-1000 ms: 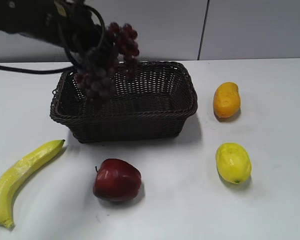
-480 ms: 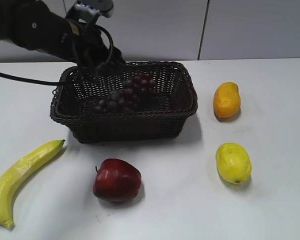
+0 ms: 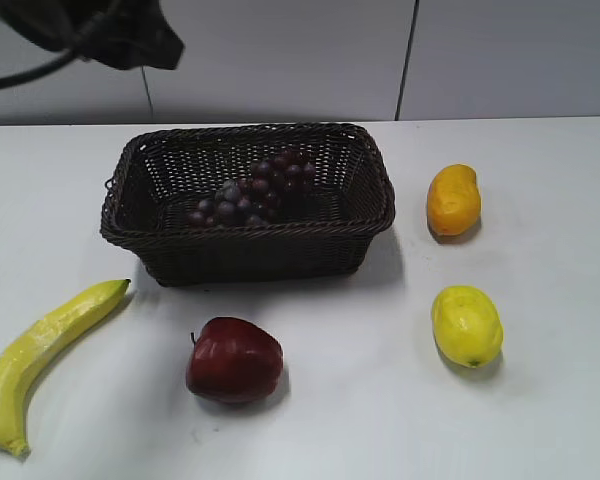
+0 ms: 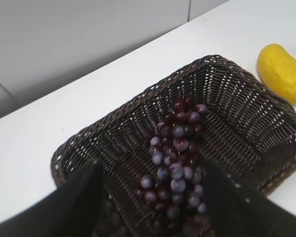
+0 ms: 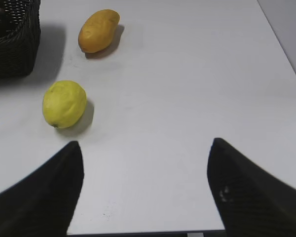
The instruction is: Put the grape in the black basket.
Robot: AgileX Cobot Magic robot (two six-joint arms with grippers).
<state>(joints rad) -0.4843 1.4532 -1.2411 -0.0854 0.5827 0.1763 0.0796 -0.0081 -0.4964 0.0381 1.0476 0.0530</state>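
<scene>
The grape [image 3: 252, 190], a long dark purple bunch, lies loose inside the black basket [image 3: 250, 262] in the exterior view. The left wrist view shows the grape [image 4: 175, 163] on the floor of the basket [image 4: 239, 98]. My left gripper [image 4: 150, 170] is open and empty, raised above the basket; only part of its arm shows at the top left of the exterior view. My right gripper [image 5: 145, 148] is open and empty above bare table, out of the exterior view.
A banana [image 3: 40, 355] lies front left and a red apple [image 3: 233, 360] in front of the basket. An orange mango [image 3: 452, 200] and a yellow lemon-like fruit [image 3: 467, 325] lie to the right; both show in the right wrist view, mango [image 5: 98, 29] and yellow fruit [image 5: 64, 103].
My left gripper held the grape above the basket, let it go into the basket, and has since risen up and away to the top left. The grape now lies still.
</scene>
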